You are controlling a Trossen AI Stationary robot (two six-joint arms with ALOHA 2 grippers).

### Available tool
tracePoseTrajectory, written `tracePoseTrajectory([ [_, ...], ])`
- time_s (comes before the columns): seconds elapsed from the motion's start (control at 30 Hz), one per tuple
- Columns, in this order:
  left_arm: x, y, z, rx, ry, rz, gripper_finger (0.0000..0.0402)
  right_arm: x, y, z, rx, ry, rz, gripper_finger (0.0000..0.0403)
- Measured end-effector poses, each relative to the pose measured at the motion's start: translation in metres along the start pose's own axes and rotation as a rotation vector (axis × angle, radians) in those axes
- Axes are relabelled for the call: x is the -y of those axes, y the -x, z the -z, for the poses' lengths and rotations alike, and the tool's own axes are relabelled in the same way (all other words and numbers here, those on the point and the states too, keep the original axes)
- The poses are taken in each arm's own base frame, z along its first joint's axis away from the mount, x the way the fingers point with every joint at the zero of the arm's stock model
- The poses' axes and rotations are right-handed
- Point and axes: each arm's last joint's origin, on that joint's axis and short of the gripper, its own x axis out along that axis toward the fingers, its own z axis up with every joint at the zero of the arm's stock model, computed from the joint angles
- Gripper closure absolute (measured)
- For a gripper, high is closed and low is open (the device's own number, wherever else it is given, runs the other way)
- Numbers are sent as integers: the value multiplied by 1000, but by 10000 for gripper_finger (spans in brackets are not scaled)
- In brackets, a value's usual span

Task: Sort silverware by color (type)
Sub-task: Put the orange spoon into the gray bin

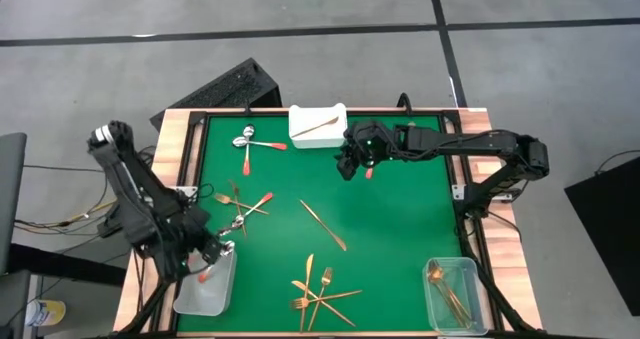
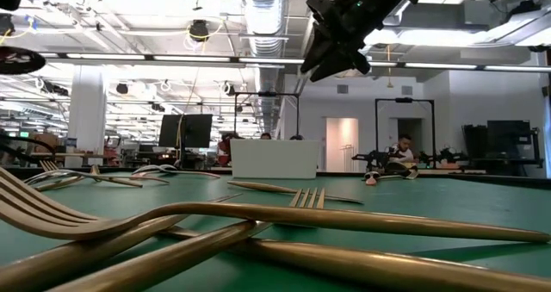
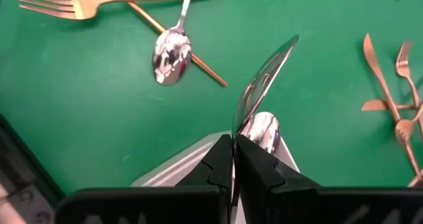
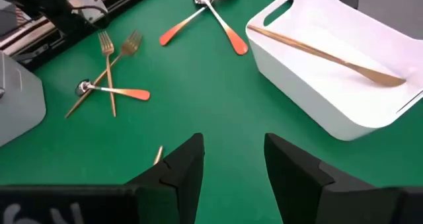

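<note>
Left arm folded low at the table's near-left corner, left gripper (image 1: 212, 251) fingers pinched together, clamped on a spoon (image 3: 264, 82). Right arm stretched across the far side, right gripper (image 4: 232, 159) raised, fingers apart, holding nothing.

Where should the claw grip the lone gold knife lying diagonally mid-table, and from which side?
Probably at mid-length, from straight above. The gold knife lies flat and alone on the green mat, nothing touching it, so the fingers can straddle its slim width with the claw turned across its diagonal. The open right claw hovers nearest; the left claw is shut on a spoon over the clear bin.
</note>
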Motion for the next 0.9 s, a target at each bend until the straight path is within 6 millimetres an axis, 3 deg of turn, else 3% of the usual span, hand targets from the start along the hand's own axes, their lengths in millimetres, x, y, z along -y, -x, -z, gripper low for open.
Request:
tracePoseTrajectory([
  [0.27, 9, -20, 18, 36, -78, -103, 392, 2, 0, -3, 22, -1, -3, 223],
  [0.57, 19, -22, 25, -17, -4, -28, 289, -2, -1, -11, 73, -11, -101, 223],
  [0.73, 17, -7, 7, 2, 39, 46, 241, -13, -27, -4, 6, 7, -284, 223],
  [0.9, 6, 10, -19, 7, 73, 130, 229, -35, -68, 3, -81, 66, -419, 223],
])
